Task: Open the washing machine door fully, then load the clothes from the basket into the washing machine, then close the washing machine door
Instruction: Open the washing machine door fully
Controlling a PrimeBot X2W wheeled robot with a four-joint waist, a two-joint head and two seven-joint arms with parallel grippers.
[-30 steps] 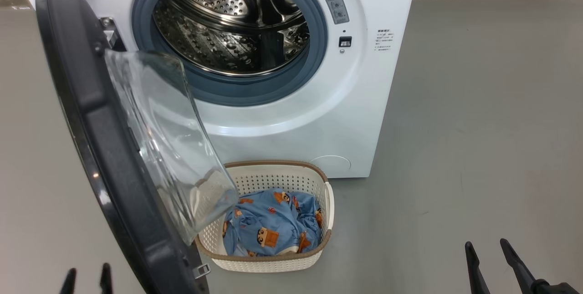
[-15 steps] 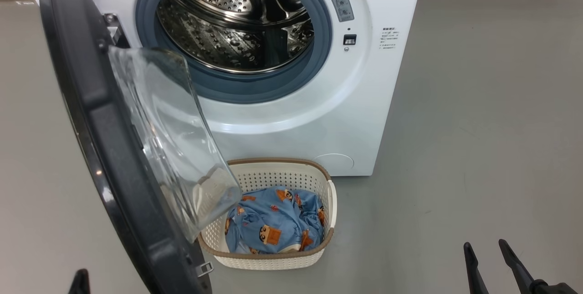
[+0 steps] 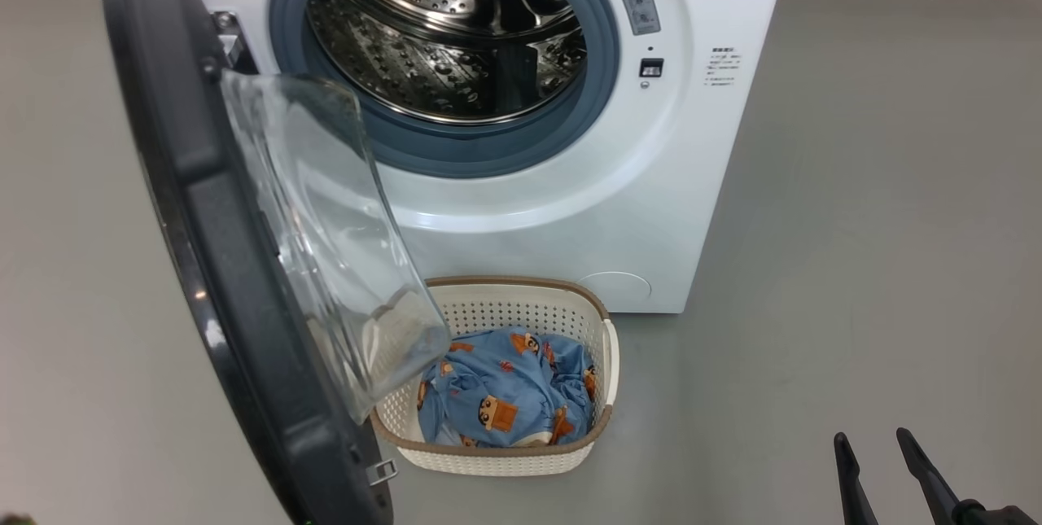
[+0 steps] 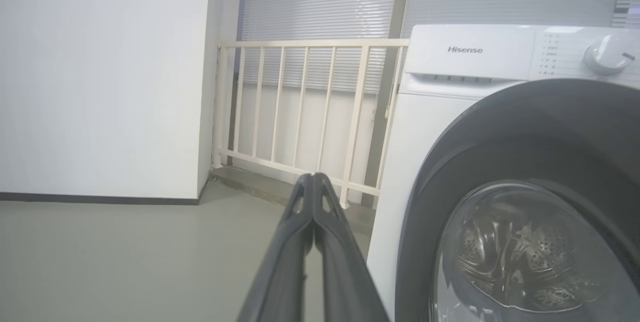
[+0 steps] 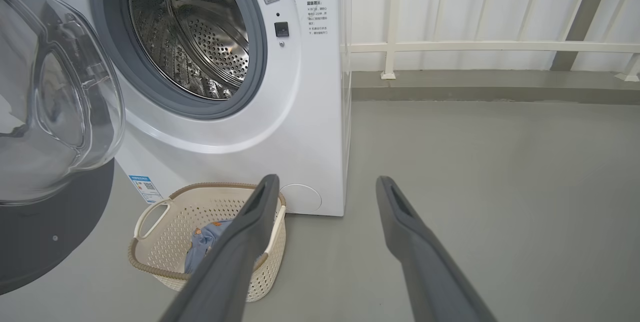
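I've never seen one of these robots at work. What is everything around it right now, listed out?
washing machine: one, white, standing on the floor ahead of the robot.
door: one, black rim with clear glass bowl, swung open at the machine's left.
drum: one, steel, behind a grey-blue seal.
basket: one, cream with brown rim, on the floor at the machine's foot.
clothes: one bundle, light blue with orange-brown figures, in the basket.
railing: one, cream, behind the machine.
floor: grey.
left claw: one, dark, shut, holding nothing.
right claw: one, dark, open, apart from the basket.

Blue cartoon-print clothes [image 3: 505,395] fill the cream basket [image 3: 521,460] below the washing machine door [image 3: 244,264], open.
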